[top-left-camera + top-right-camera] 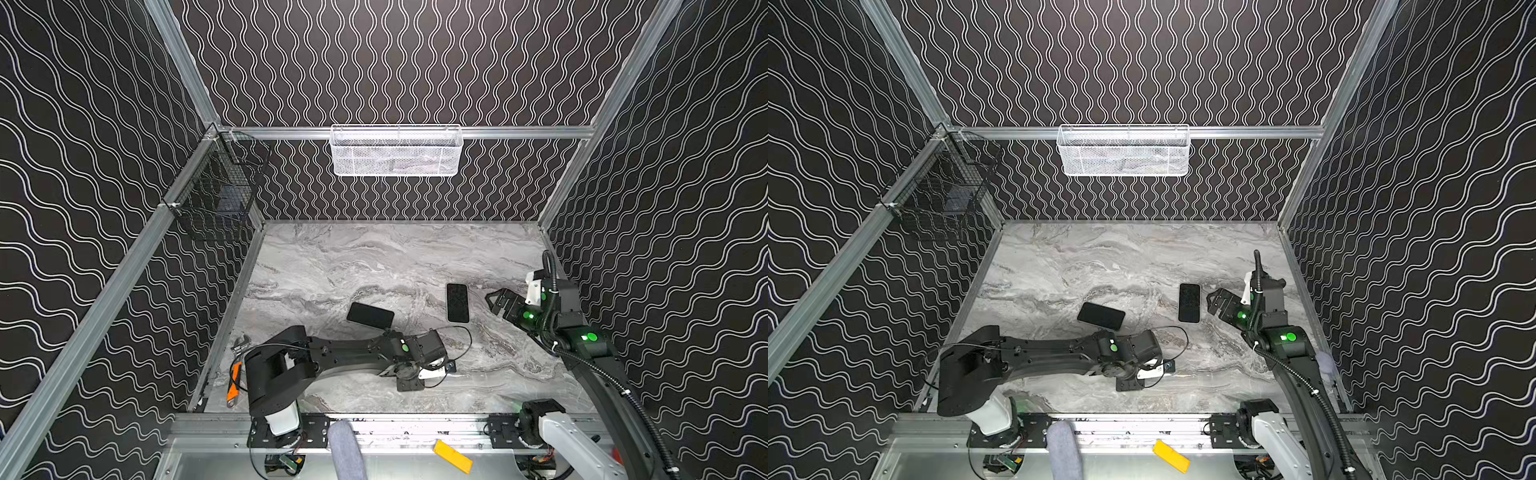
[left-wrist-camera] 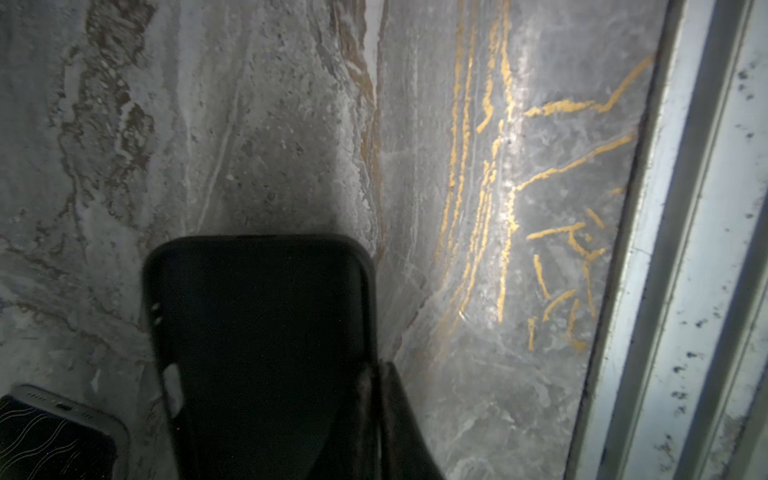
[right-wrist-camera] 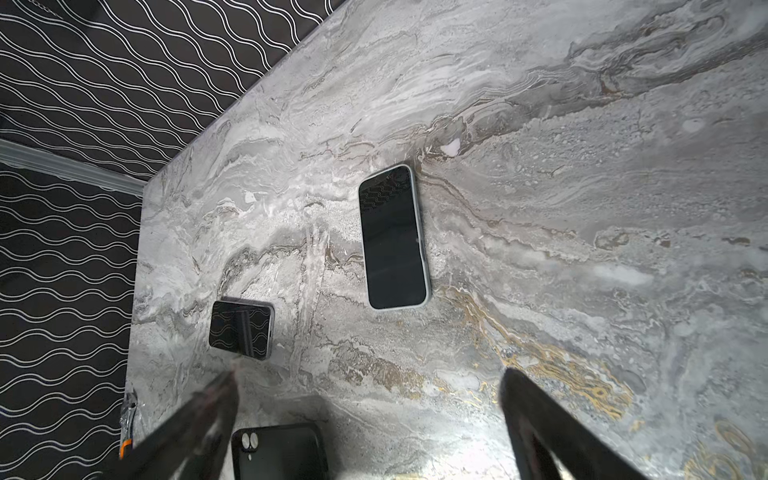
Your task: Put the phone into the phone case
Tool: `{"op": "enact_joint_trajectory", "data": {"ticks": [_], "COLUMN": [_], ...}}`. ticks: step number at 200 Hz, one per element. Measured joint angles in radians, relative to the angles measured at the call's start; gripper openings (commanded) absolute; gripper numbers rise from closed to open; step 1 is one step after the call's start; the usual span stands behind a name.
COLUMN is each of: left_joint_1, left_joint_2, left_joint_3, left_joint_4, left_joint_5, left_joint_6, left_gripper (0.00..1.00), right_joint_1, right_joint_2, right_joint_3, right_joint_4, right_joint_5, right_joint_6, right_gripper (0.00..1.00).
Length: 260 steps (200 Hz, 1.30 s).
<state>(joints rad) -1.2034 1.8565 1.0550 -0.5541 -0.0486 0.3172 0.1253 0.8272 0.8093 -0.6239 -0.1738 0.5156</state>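
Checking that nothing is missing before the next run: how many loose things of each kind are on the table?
Phones: 2
Case: 1
Tool: 1
Total: 4

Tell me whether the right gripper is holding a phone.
No: the right gripper stands open and empty, the nearest phone lying flat on the table.

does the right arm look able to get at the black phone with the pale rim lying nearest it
Probably yes: the right tool is open and close beside the black phone with the pale rim, and only bare grey marble tabletop lies between them.
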Motion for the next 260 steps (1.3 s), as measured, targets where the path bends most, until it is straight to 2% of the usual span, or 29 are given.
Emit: {"op": "enact_joint_trajectory", "data": {"ticks": [15, 28, 63, 84, 102, 121, 139, 158, 187, 209, 228, 260], "left_joint_1": [0.008, 0.019, 0.112, 0.195, 0.278, 0.355, 0.414, 0.489, 0.593, 0.608, 0.614, 0.618], "left_joint_2": [-0.008, -0.039, -0.207, -0.337, -0.431, -0.487, -0.519, -0.564, -0.656, -0.709, -0.725, -0.731], "left_joint_3": [0.001, 0.0, -0.016, 0.0, 0.037, 0.058, 0.037, -0.052, -0.228, -0.28, -0.282, -0.283], "left_joint_4": [0.004, 0.004, 0.023, 0.014, 0.002, -0.046, -0.104, -0.151, -0.172, -0.174, -0.174, -0.171], "left_joint_5": [-0.01, -0.026, -0.069, -0.104, -0.102, -0.053, 0.002, 0.071, 0.188, 0.241, 0.238, 0.235], "left_joint_6": [-0.001, -0.001, -0.036, -0.136, -0.277, -0.437, -0.589, -0.735, -0.92, -0.977, -0.996, -0.996], "left_gripper": [0.43, 0.53, 0.67, 0.65, 0.63, 0.64, 0.64, 0.75, 0.78, 0.78, 0.78, 0.78], "right_joint_1": [0.0, 0.0, 0.0, 0.001, 0.031, 0.14, 0.317, 0.476, 0.662, 0.772, 0.846, 0.902], "right_joint_2": [0.0, 0.0, 0.009, 0.02, 0.041, 0.082, 0.156, 0.263, 0.388, 0.469, 0.547, 0.651], "right_joint_3": [0.004, 0.007, 0.022, 0.038, 0.031, 0.008, 0.002, 0.001, 0.0, 0.008, 0.031, 0.064], "right_joint_4": [-0.001, -0.006, -0.013, -0.013, -0.013, -0.02, -0.023, -0.021, -0.023, -0.022, -0.021, -0.021], "right_joint_5": [-0.001, -0.001, 0.0, -0.028, -0.049, -0.032, 0.019, 0.055, 0.135, 0.167, 0.193, 0.225], "right_joint_6": [-0.001, -0.004, -0.019, -0.04, -0.061, -0.064, -0.054, -0.021, 0.054, 0.112, 0.163, 0.238], "right_gripper": [1.0, 1.0, 0.99, 0.97, 0.93, 0.92, 0.88, 0.82, 0.79, 0.73, 0.66, 0.55]}}
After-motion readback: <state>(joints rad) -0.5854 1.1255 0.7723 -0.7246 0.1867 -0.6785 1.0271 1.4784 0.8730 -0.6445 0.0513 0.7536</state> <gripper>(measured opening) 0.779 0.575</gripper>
